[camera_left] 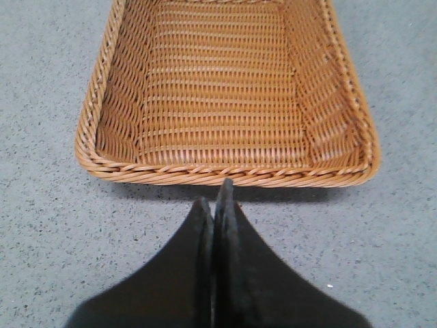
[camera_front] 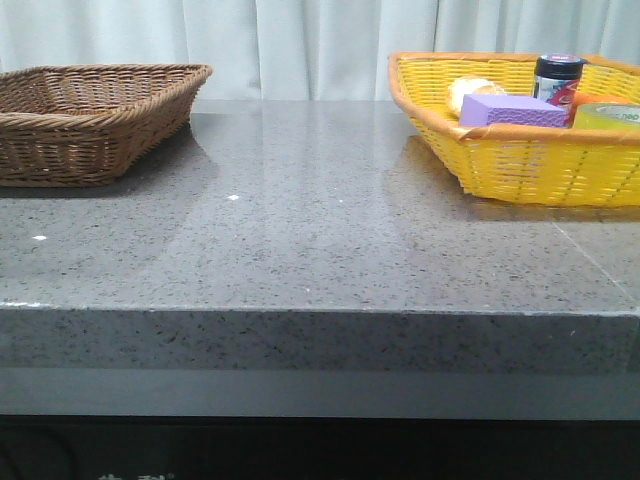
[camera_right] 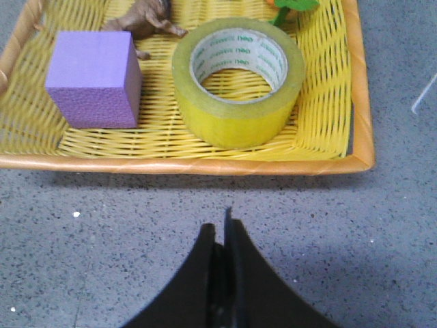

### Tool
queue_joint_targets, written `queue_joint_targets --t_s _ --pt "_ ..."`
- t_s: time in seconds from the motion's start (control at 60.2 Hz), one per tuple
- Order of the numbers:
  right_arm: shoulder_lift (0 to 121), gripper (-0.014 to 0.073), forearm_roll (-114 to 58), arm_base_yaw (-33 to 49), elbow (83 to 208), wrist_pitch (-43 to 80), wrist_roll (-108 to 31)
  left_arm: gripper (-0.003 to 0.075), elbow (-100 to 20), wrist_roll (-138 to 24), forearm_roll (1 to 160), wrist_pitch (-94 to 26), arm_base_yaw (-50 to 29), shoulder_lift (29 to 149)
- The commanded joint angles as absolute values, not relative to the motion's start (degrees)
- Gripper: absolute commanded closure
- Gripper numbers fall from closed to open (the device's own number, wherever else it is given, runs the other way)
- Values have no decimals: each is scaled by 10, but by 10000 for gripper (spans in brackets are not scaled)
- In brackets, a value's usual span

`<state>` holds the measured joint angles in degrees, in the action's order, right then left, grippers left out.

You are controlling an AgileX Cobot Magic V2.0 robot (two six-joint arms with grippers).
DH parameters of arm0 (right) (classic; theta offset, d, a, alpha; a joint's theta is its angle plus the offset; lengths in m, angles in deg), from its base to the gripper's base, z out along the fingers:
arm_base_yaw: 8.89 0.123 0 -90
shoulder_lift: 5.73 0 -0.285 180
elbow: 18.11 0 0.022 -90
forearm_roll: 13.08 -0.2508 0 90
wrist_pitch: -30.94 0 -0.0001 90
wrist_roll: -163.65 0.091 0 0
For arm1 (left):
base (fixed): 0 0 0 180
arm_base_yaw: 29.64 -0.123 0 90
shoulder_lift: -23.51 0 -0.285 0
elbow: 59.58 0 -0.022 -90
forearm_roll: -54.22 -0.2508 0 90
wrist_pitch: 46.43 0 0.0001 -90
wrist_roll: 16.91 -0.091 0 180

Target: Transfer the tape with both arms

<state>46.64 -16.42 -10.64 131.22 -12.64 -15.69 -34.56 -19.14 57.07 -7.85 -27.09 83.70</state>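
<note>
Tape (camera_front: pixel 608 115) sits in yellow basket (camera_front: pixel 520 160), front view, w/ purple block (camera_front: pixel 512 110) & jar (camera_front: pixel 557 78); brown basket (camera_front: pixel 90 120) opposite, likely the drop spot. Left wrist: left gripper (camera_left: pixel 215 198) pressed closed, holding nothing, just short of brown basket rim. Right wrist: right gripper (camera_right: pixel 222 229) closed too, empty, pointing at tape lying flat, prob. staged for pickup.

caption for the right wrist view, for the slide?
Shut right gripper over the grey table, facing the yellow basket holding the tape beside a purple block.
</note>
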Motion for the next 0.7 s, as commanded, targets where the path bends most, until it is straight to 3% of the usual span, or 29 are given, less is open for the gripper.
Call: queue_joint_targets --t_s 0.0,0.05,0.166,0.266,0.531,0.681 --pt "471 476 -152 -112 1331 -97 -163 692 -365 -188 570 -122 -269 836" --pt "474 379 -152 -112 1331 -98 -163 632 -365 -188 569 -123 -269 836" --pt "475 88 -152 -112 1331 -98 -163 328 -365 -188 569 -123 -269 836" --pt "475 11 -152 -112 1331 -100 -163 170 -365 -188 569 -120 -269 836" --pt "475 12 -152 -112 1331 -103 -163 154 -365 -195 604 -119 -266 836" --pt "479 12 -146 -113 1342 -103 -147 154 -365 -264 650 -118 -200 836"
